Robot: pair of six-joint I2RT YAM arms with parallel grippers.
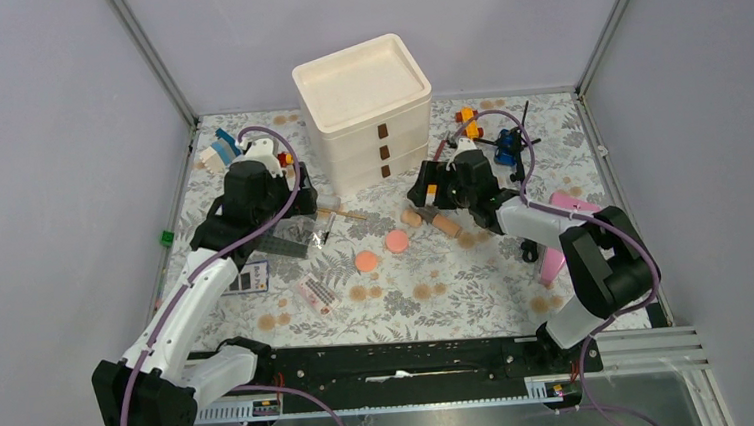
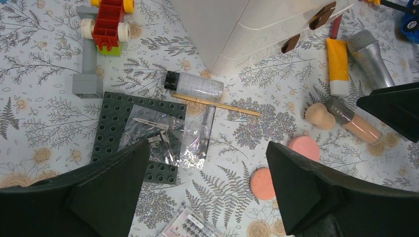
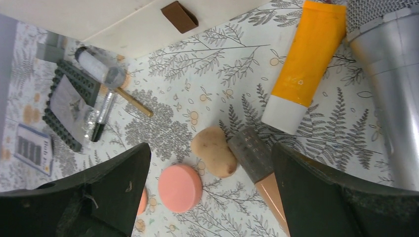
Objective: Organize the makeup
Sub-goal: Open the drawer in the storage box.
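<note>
My left gripper point(image 1: 296, 219) point(image 2: 207, 149) is open and empty, hovering over a dark studded baseplate point(image 2: 112, 129) with a crinkled clear bag point(image 2: 170, 136) on it. Beyond lie a black-capped clear bottle point(image 2: 195, 86) and a thin brush point(image 2: 220, 105). My right gripper point(image 1: 430, 199) point(image 3: 211, 148) is open and empty above a beige sponge point(image 3: 215, 150) and the dark-capped beige tube point(image 3: 253, 154). A salmon-pink disc point(image 3: 180, 187) lies next to the sponge, and a second disc point(image 1: 365, 261) lies apart from it. The orange tube point(image 3: 304, 61) and silver-grey microphone point(image 3: 390, 74) lie near the drawers.
A white three-drawer unit point(image 1: 366, 113) stands at the back centre. Brick toys point(image 1: 220, 149) sit back left, and a blue toy point(image 1: 509, 147) and an orange toy point(image 1: 468, 121) back right. A pink object point(image 1: 564, 220) lies right. A lash box point(image 1: 316, 295) and a card point(image 1: 249, 277) lie front left.
</note>
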